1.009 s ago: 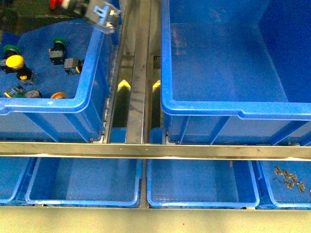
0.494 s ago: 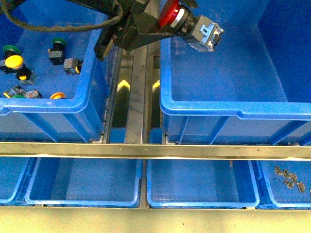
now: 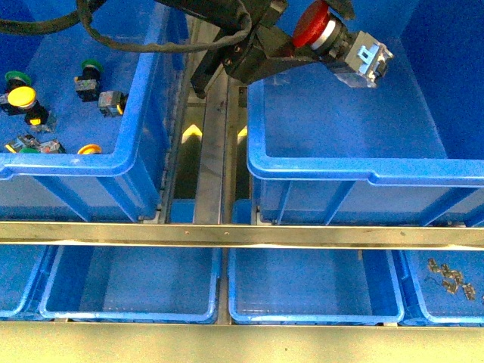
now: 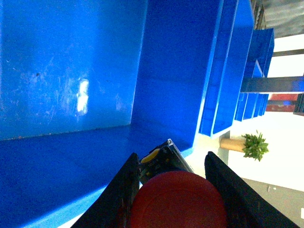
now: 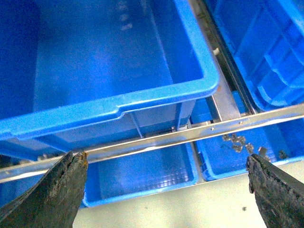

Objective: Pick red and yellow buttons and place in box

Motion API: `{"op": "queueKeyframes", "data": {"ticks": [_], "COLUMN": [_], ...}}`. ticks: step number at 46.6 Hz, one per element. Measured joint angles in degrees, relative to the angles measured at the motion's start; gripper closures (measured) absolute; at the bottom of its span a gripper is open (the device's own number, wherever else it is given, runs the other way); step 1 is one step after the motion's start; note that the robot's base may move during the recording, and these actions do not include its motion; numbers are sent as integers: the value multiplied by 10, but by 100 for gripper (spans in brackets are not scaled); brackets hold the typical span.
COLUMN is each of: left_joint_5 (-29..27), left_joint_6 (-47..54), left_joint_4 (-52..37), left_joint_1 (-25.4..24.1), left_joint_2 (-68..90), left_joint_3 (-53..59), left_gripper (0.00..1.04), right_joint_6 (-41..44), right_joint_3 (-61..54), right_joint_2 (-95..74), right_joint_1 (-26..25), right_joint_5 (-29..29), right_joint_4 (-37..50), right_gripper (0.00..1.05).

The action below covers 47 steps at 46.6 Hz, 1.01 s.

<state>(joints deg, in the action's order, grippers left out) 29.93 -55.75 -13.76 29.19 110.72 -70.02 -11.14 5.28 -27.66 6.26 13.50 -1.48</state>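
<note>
Left gripper clamped the red button above the right box. Yellow button lay in the left box with green buttons. Right gripper gaped wide, holding nothing. Potted plant stood on the pale floor.

Metal rack bears box (plus other bins).

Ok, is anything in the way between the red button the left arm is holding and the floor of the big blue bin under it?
Nothing visible does. The left gripper holds the red button above the box, inside the line of its rim, and the floor beneath the button looks bare.
</note>
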Motion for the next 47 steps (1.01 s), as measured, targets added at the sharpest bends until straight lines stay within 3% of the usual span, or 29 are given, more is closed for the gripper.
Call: {"op": "queueKeyframes", "data": {"ticks": [10, 20, 32, 47], "left_joint_5": [-4, -8, -8, -8], "left_joint_6": [14, 18, 20, 26], "left_joint_4": [10, 10, 14, 18], "left_joint_1": [5, 6, 10, 10], "left_joint_2": [3, 3, 3, 3], "left_joint_3": [1, 1, 1, 1], "left_gripper": [71, 71, 71, 71], "right_joint_6": [143, 251, 345, 411], "right_joint_3": [31, 85, 157, 200], "right_joint_2": [-243, -404, -497, -552], "right_joint_1": [-11, 10, 55, 108], "right_joint_5": [-104, -179, -231, -252], "right_joint_4": [245, 394, 423, 431], "right_gripper": [6, 6, 6, 6]}}
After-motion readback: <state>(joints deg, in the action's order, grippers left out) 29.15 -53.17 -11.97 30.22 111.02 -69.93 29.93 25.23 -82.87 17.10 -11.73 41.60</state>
